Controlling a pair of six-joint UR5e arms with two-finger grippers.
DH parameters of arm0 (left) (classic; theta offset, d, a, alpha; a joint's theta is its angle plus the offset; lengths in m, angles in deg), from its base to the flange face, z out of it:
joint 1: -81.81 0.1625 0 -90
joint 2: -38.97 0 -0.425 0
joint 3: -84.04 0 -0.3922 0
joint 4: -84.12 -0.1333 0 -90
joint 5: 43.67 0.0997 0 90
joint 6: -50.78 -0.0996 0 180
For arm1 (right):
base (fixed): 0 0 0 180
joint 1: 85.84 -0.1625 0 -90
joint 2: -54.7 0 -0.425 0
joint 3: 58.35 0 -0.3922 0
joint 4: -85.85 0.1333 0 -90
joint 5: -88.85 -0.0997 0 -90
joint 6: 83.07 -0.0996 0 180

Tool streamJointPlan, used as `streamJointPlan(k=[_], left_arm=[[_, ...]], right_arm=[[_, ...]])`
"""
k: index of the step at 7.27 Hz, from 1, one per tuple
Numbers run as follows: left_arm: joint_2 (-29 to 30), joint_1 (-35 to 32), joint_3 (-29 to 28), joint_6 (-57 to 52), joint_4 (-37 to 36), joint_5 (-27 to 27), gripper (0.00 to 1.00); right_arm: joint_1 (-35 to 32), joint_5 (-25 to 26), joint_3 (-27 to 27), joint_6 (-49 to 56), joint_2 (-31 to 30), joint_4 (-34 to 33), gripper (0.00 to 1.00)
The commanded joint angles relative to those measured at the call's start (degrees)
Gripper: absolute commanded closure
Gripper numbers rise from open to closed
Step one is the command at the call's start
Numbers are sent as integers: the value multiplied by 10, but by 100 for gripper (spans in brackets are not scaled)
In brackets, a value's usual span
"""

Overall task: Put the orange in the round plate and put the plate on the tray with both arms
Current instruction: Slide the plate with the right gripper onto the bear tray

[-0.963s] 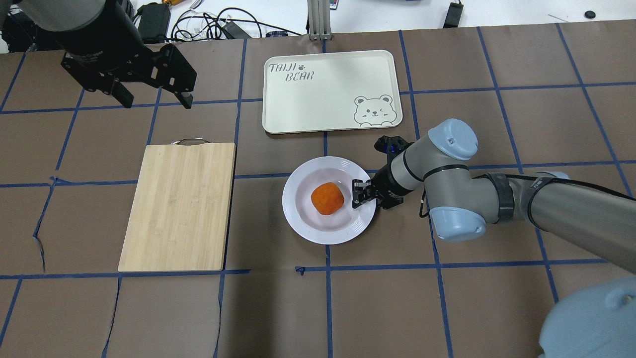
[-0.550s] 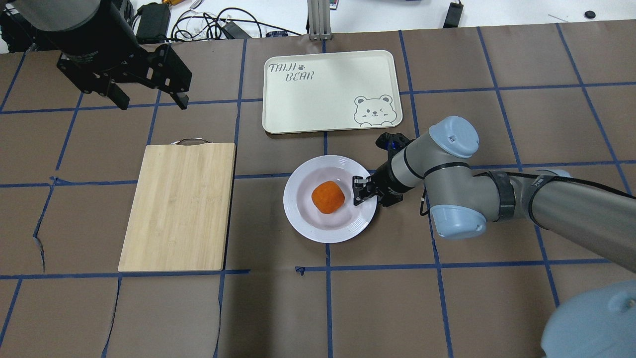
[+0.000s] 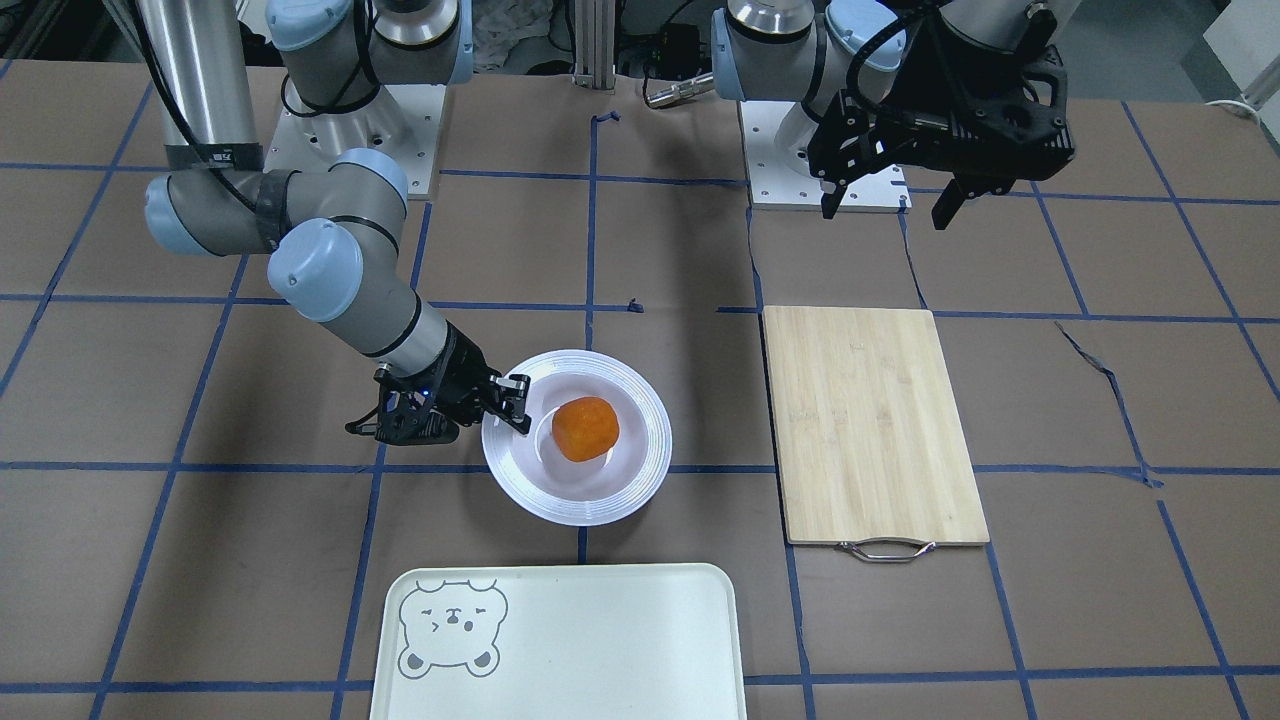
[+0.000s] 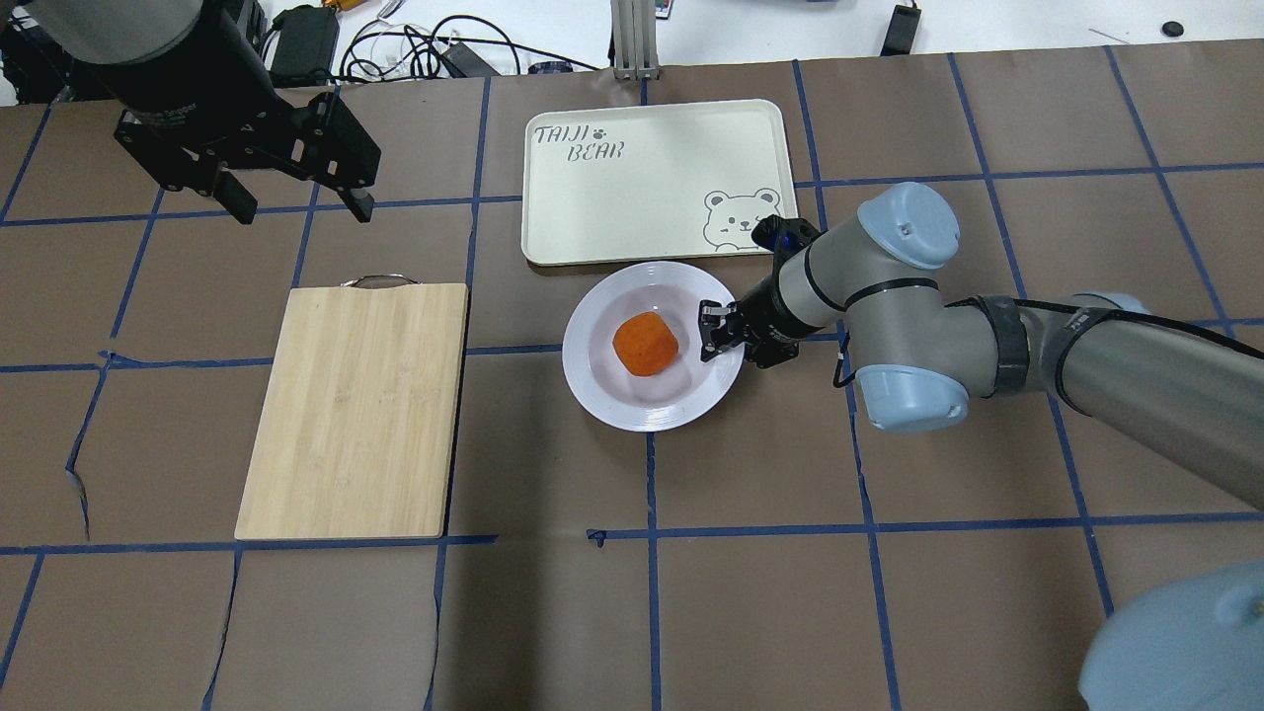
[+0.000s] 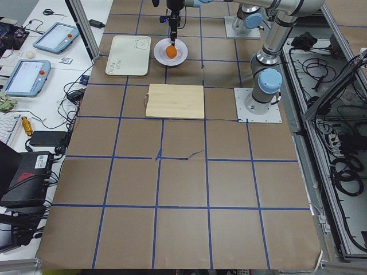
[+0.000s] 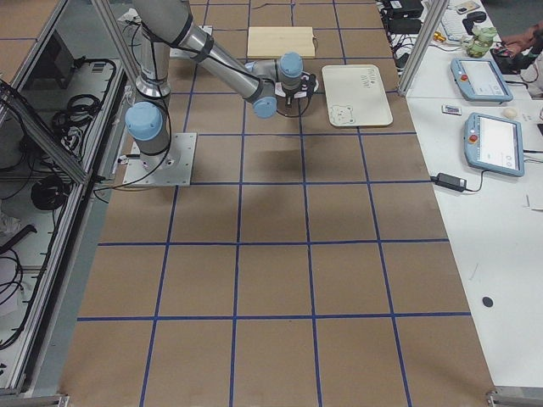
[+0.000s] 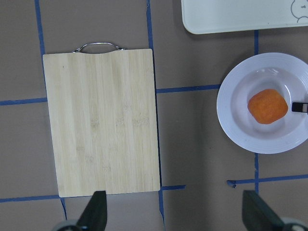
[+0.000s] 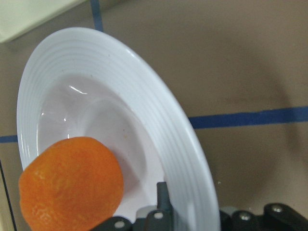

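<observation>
The orange (image 4: 646,344) (image 3: 585,428) (image 7: 268,106) sits in the sunken centre of the white round plate (image 4: 632,419) (image 3: 580,512) (image 8: 159,125). My right gripper (image 4: 709,333) (image 3: 518,400) is shut on the plate's rim on the side toward the right arm. The plate's far edge nearly meets the near edge of the cream tray (image 4: 652,178) (image 3: 600,640), whose surface is bare. My left gripper (image 4: 303,210) (image 3: 885,215) hangs open and empty high over the table.
A bamboo cutting board (image 4: 355,410) (image 3: 870,420) with a metal handle lies left of the plate in the overhead view. Cables and power bricks (image 4: 395,44) and an aluminium post (image 4: 632,39) line the table's far edge.
The right gripper has carried the plate with the orange away from the robot, up to the tray's near edge. The left gripper has stayed almost where it was.
</observation>
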Motion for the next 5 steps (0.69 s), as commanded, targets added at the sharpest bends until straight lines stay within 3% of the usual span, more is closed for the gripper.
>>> streamJointPlan(k=[1,3,5], left_arm=[[-2,1,5,1,2,-1,0],[1,-1,6,-1,1,-1,0],[1,-1,5,-2,1,-1,0]], right_arm=[[4,-2,-69,-17,7,37,86],[5,0,-209,-47,55,103,85],[7,-1,-349,-51,173,112,84]])
